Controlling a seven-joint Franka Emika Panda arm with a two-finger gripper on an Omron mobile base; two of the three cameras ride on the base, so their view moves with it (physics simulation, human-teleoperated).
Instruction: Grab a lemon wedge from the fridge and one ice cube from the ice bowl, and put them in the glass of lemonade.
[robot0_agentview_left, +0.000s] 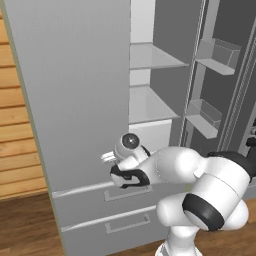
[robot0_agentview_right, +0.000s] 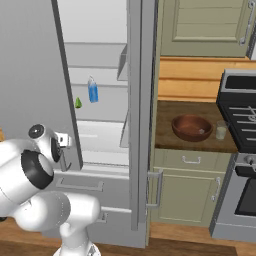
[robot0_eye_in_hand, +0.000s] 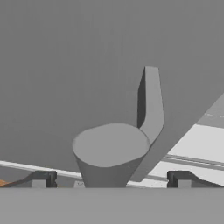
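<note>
The grey fridge (robot0_agentview_right: 30, 60) has only its right door swung open. Its shelves hold the tiny yellow-green lemon wedge (robot0_agentview_right: 78, 103), next to a blue-and-white carton (robot0_agentview_right: 93, 90). My gripper (robot0_eye_in_hand: 111, 179) is open at the lower part of the left door (robot0_agentview_left: 70, 90). The end of that door's bar handle (robot0_eye_in_hand: 111, 148) sits between the fingertips (robot0_eye_in_hand: 43, 178), untouched. From the base cameras the gripper (robot0_agentview_left: 106, 157) (robot0_agentview_right: 65, 140) is at the door's lower edge. The reddish-brown ice bowl (robot0_agentview_right: 192, 126) is on the counter to the right, with a pale ice cube (robot0_agentview_right: 201, 131) inside. The glass of lemonade (robot0_agentview_right: 221, 130) is just right of the bowl.
The right fridge door (robot0_agentview_right: 140, 115) stands edge-on between the fridge interior and the counter (robot0_agentview_right: 165, 140), its bins (robot0_agentview_left: 215, 55) facing inward. Two grey drawers (robot0_agentview_left: 120, 220) lie under the doors. A dark stove (robot0_agentview_right: 240, 115) is right of the glass. Beige cabinets (robot0_agentview_right: 200, 20) hang above.
</note>
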